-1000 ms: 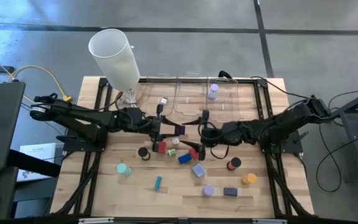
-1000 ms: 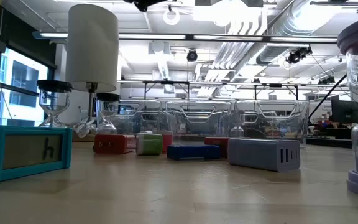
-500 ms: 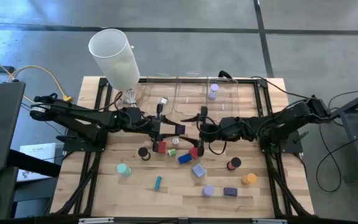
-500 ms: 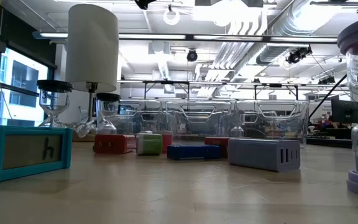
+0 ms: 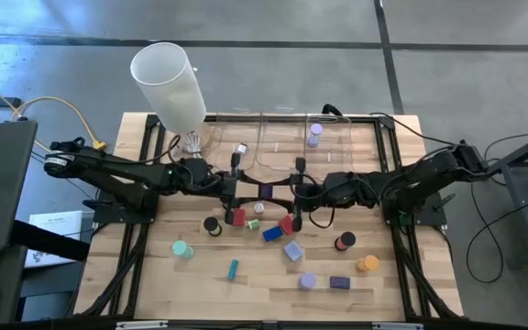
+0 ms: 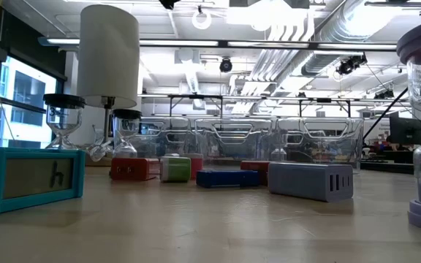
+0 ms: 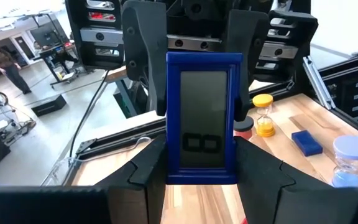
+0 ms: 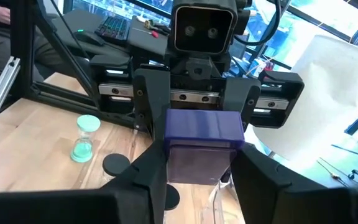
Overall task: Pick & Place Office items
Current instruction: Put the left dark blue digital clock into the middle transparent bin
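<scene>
A blue block with a grey display [image 5: 266, 192] hangs above the table's middle between both grippers. My left gripper [image 5: 248, 191] comes from the left and my right gripper [image 5: 285, 193] from the right, each shut on the block. The left wrist view shows the display face [image 7: 204, 118]. The right wrist view shows the plain back [image 8: 202, 143]. Other office items lie on the table below: a red block [image 5: 237, 217], a black roll [image 5: 212, 225], a blue block [image 5: 271, 234], a lavender block [image 5: 292, 250] and a teal stick [image 5: 233, 269]. The low view shows no gripper. My left gripper pinches the block's two side edges [image 7: 174, 169] between its two fingers, which reach in level from the table's left. The block is lifted clear of the table. My right gripper pinches the same two side edges [image 8: 174, 163] between its two fingers, level from the table's right, facing the left gripper.
Clear bins [image 5: 282, 137] stand along the far edge, one holding a lavender piece [image 5: 314, 135]. A tall white cylinder [image 5: 168, 78] stands at the far left. More pieces lie near the front right: a black-topped red roll [image 5: 345, 242], an orange one [image 5: 367, 264] and a purple block [image 5: 340, 283].
My right gripper has edged toward the table's left, up to the block held by my left gripper, and has taken hold of it. The left gripper and the block have kept still.
</scene>
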Robot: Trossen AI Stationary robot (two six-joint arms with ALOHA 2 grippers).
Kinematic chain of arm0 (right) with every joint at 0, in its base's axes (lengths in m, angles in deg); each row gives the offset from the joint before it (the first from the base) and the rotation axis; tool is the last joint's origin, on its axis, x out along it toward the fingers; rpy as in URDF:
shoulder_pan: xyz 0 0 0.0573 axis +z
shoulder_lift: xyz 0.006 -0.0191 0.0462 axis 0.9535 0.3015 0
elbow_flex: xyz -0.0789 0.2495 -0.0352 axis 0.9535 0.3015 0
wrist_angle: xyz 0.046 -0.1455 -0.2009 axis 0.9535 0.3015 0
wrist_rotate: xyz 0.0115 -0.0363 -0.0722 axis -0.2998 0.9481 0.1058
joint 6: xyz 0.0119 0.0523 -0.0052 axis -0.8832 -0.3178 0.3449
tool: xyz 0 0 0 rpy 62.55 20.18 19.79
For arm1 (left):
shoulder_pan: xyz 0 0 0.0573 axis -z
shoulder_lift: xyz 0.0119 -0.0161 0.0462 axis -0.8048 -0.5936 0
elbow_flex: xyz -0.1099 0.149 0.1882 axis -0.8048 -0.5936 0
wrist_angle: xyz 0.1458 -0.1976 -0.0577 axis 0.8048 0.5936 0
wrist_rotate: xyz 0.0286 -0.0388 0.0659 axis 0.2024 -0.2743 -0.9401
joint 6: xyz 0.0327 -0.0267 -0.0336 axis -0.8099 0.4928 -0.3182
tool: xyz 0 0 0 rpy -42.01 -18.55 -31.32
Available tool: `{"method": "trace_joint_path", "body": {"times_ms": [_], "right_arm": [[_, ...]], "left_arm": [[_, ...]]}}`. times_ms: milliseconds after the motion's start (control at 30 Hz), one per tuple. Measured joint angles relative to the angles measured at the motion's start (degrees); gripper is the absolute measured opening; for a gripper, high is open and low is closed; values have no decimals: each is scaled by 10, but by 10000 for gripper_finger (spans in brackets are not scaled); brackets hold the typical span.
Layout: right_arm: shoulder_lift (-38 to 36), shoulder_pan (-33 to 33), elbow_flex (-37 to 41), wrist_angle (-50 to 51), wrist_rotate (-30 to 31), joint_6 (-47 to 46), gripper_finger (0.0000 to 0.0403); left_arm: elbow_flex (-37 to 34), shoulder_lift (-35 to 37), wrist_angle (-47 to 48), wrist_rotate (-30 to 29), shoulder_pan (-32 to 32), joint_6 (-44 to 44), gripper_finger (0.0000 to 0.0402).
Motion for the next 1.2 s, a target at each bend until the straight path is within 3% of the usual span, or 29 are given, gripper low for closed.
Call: {"method": "trace_joint_path", "body": {"times_ms": [100,233,400,667,800,867,1033,1200], "right_arm": [[0,0,0,1,5,2,131],[0,0,0,24,5,3,131],[0,1,-1,87,5,-60,131],[-15,-3,0,220,108,-144,131],[-41,-59,-2,270,150,-150,131],[-54,-108,-11,293,122,-165,131],[-53,-242,-36,300,-54,-198,131],[9,-338,-80,330,-148,-203,131]], "left_arm": [[0,0,0,0,0,-7,156],[0,-1,-8,-2,0,11,219],[0,0,-20,-2,0,29,278],[0,0,3,-36,0,98,292],[0,6,39,-54,1,129,293],[0,12,74,-55,2,129,293],[0,26,126,-55,2,122,293],[0,44,166,-70,2,84,294]]}}
